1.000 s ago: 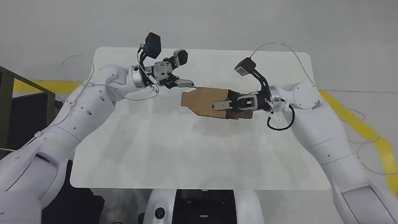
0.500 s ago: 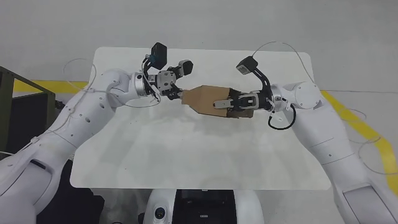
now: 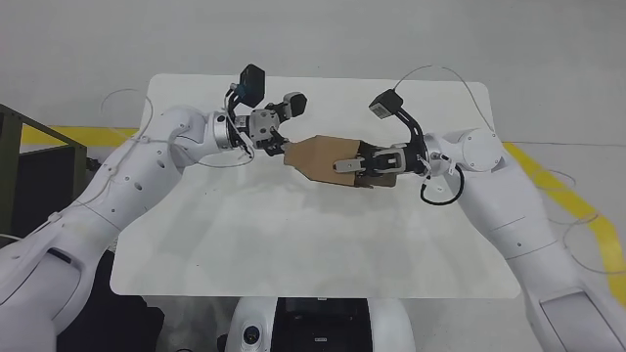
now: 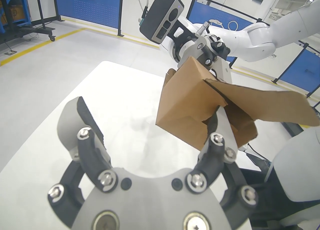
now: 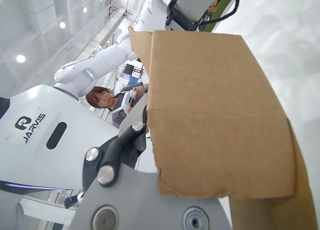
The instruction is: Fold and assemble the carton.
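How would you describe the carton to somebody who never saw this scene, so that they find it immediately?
Look over the far half of the white table. There the right hand grips the carton, and one finger of the open left hand is at its open end. It is the only brown cardboard thing, one flap loose.

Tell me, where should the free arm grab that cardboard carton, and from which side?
Probably the loose flap at the open end of the carton, approached from the side of the left end effector. The right end effector clamps the far end, and that flap juts out as a thin panel the open fingers could straddle.
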Robot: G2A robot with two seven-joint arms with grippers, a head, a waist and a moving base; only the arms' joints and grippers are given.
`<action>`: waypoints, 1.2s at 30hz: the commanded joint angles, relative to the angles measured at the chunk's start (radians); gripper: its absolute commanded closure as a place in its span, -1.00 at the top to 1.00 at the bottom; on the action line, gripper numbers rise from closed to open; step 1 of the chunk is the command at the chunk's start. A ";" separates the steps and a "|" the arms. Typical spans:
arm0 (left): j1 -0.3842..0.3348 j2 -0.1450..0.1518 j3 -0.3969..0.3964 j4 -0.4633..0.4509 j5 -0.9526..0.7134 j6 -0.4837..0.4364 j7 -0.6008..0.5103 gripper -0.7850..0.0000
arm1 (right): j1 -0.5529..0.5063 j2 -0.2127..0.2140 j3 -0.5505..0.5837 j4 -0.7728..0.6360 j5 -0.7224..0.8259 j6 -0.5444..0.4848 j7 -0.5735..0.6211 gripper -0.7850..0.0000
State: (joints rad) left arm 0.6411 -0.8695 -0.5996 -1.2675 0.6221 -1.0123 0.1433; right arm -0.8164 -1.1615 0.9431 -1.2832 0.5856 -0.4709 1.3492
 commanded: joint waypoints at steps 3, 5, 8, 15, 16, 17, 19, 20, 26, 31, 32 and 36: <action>-0.004 -0.002 0.004 0.001 0.000 0.000 -0.003 1.00 | -0.001 0.002 -0.002 -0.002 0.003 0.000 0.000 -1.00; -0.006 -0.003 0.004 0.003 0.000 0.000 -0.002 1.00 | 0.000 0.002 -0.004 -0.004 0.004 0.001 0.001 -1.00; -0.008 -0.006 0.006 0.006 0.000 0.000 -0.003 1.00 | 0.001 0.003 -0.007 -0.006 0.005 0.000 0.000 -1.00; -0.010 -0.010 0.008 0.011 -0.001 0.000 -0.002 1.00 | -0.001 0.007 -0.006 -0.010 0.014 -0.003 -0.003 -1.00; -0.009 -0.010 0.009 0.011 -0.002 0.000 -0.002 1.00 | -0.002 0.007 -0.006 -0.013 0.017 -0.002 -0.002 -1.00; -0.009 -0.010 0.009 0.011 -0.003 0.000 -0.003 1.00 | -0.002 0.008 -0.005 -0.014 0.018 -0.001 -0.001 -1.00; -0.010 -0.009 0.008 0.011 -0.005 0.000 -0.004 1.00 | -0.002 0.010 -0.008 -0.022 0.014 0.003 0.004 -1.00; -0.011 -0.009 0.008 0.011 -0.006 0.000 -0.005 1.00 | -0.001 0.011 -0.011 -0.026 0.010 0.007 0.008 -1.00; -0.015 -0.011 0.013 0.003 -0.014 0.000 -0.012 1.00 | 0.007 0.012 -0.027 -0.029 -0.004 0.015 0.015 -1.00; -0.016 -0.010 0.018 -0.006 -0.016 0.000 -0.017 1.00 | 0.012 0.011 -0.032 -0.017 0.004 0.008 0.008 -1.00; -0.016 -0.009 0.019 -0.008 -0.016 0.000 -0.018 1.00 | 0.013 0.011 -0.032 -0.014 0.006 0.006 0.006 -1.00; -0.016 -0.007 0.021 -0.012 -0.018 0.000 -0.020 1.00 | 0.015 0.012 -0.036 -0.012 0.009 0.003 0.003 -1.00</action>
State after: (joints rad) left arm 0.6254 -0.8770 -0.5794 -1.2786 0.6049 -1.0123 0.1240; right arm -0.8018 -1.1498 0.9081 -1.2951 0.5939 -0.4677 1.3524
